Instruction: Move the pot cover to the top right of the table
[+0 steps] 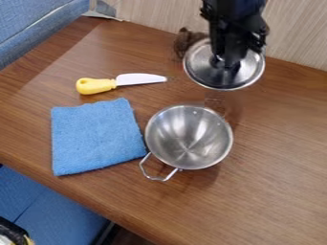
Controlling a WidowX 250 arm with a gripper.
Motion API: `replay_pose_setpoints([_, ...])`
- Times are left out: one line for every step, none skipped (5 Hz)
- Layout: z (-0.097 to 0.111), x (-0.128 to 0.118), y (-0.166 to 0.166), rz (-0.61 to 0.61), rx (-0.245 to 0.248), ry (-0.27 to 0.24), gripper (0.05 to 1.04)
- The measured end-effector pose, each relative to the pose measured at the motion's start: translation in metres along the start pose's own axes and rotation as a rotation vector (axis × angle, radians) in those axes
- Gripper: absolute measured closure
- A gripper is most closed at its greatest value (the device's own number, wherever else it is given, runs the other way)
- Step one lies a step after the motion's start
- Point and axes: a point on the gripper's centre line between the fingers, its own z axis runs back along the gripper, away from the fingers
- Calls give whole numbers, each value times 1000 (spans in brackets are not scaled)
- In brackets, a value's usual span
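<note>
Between yellow-handled knife and steel pot, blue cloth alongside.

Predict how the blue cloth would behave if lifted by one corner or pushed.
The blue cloth would probably be floppy and droop from the lifted corner, since it looks like soft fabric. Its fuzzy surface suggests it would be easy to grip rather than slippery. Pushed from one edge, it may wrinkle instead of sliding as one piece, because it lies thin and flat.

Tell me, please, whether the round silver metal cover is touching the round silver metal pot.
Apart; the camera view shows a strip of brown wooden tabletop between the cover and the pot's rim.
</note>
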Motion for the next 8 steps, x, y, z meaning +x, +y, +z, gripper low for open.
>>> replay_pose_setpoints([-15,27,2,-7,-5,3,794])
replay_pose_setpoints([-32,49,2,-13,-11,6,794])
replay_pose_setpoints([-47,62,2,-18,-12,26,794])
replay_pose_setpoints([-65,61,-4,-28,-15,62,794])
replay_pose_setpoints([-70,63,-3,-31,-16,71,731])
replay_pose_setpoints([-72,66,-3,-38,-21,73,433])
replay_pose_setpoints([-72,66,-2,-30,-17,74,143])
replay_pose_setpoints([-73,64,-3,-30,-18,80,72])
